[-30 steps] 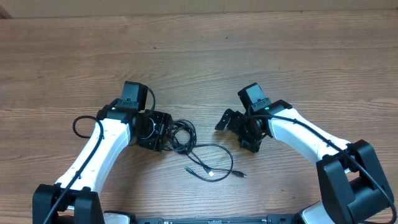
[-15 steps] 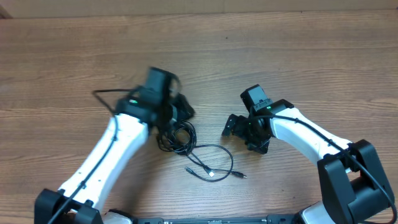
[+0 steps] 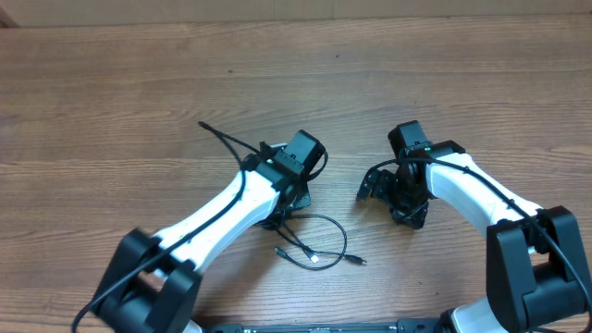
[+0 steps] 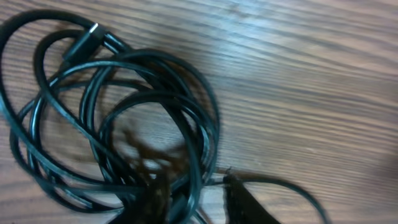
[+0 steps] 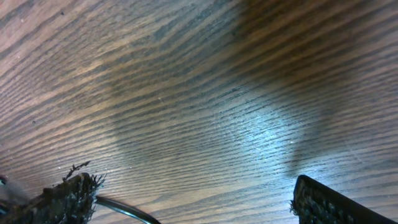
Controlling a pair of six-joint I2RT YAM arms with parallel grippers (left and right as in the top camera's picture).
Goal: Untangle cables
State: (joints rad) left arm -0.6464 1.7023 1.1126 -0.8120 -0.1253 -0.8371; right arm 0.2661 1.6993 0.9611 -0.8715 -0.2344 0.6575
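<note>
**A:** Where's the left claw relative to the cords?

**B:** The left gripper (image 4: 190,182) is right down on the cables (image 4: 205,124). In the wrist view the coil fills most of the frame. Several strands run down through the gap between the two fingers (image 4: 152,198). The gap is narrow. One finger looks to be touching the strands, but I can't tell if they're actually pinched.

**A:** Where's the bundle on the table?

**B:** Mid-table (image 3: 444,74), slightly toward the robot's side. Overhead, the coiled part is mostly tucked under the left wrist. A loose loop (image 3: 344,237) trails out to the right and back toward the robot. It ends in small plugs (image 3: 314,260) lying flat on the wood, clear of both claws. There's another plug end (image 4: 84,40) at the top left of the coil in the wrist view, on the far side of the coil from the fingers.

**A:** And the right side?

**B:** The right gripper (image 3: 387,191) has its fingers spread wide, with mostly wood grain between them. It sits to the right of the bundle, apart from it and just beyond the loose loop. A thin black strand (image 5: 124,210) shows at the bottom edge of its wrist view, just beside one finger. I can't tell which cord that is.
</note>
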